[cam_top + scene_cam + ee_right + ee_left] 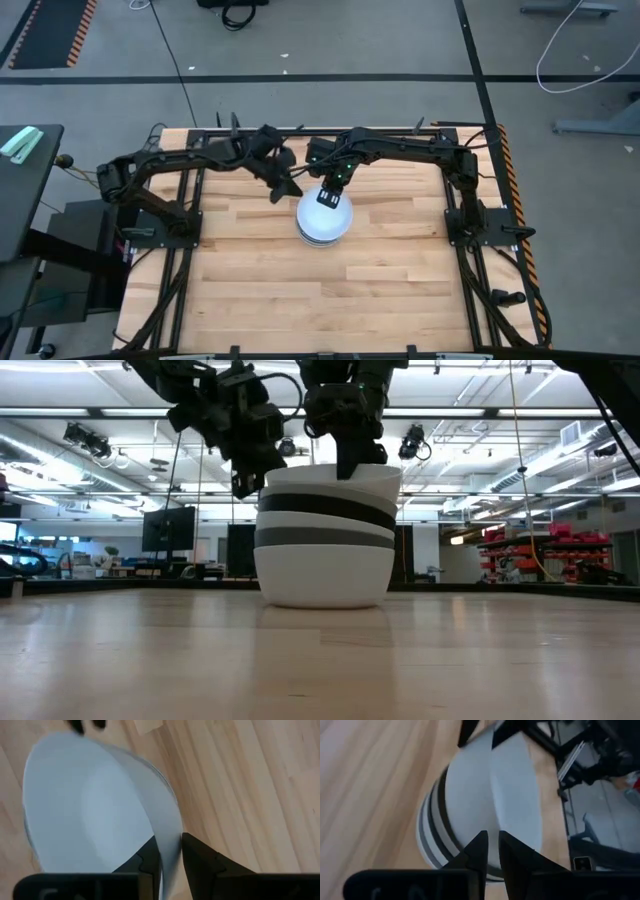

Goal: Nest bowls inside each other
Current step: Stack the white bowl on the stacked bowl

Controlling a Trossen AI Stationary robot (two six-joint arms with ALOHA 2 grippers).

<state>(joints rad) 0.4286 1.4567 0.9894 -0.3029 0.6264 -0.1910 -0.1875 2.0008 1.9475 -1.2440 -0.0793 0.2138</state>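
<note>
**Bowl stack near complete; right pincer on the top rim**

Presently, the bowls stand as 1 nested stack (325,545) near the middle of the bench (250,290), toward its far edge. The low view shows white, black, white and grey bands above a white base bowl. The top white bowl (90,810) sits slightly tilted in the stack.

The right pincer (170,855) straddles that bowl's rim, 1 finger inside and 1 outside, gripping it. The left pincer (491,851) hangs just beside the stack on the left side, fingers nearly together and holding nothing; whether it touches the bowl wall cannot be told.

Judgement: the step in hand is seating the last bowl. The next move calls for parting the right fingers and lifting straight up, so the rim is not dragged and the stack not tipped.

Surroundings: no loose bowl shows on the bench. The arms' base frames stand at both side edges. The 2 pincers are close together over the stack, so a careless withdrawal could bring them into contact.
</note>
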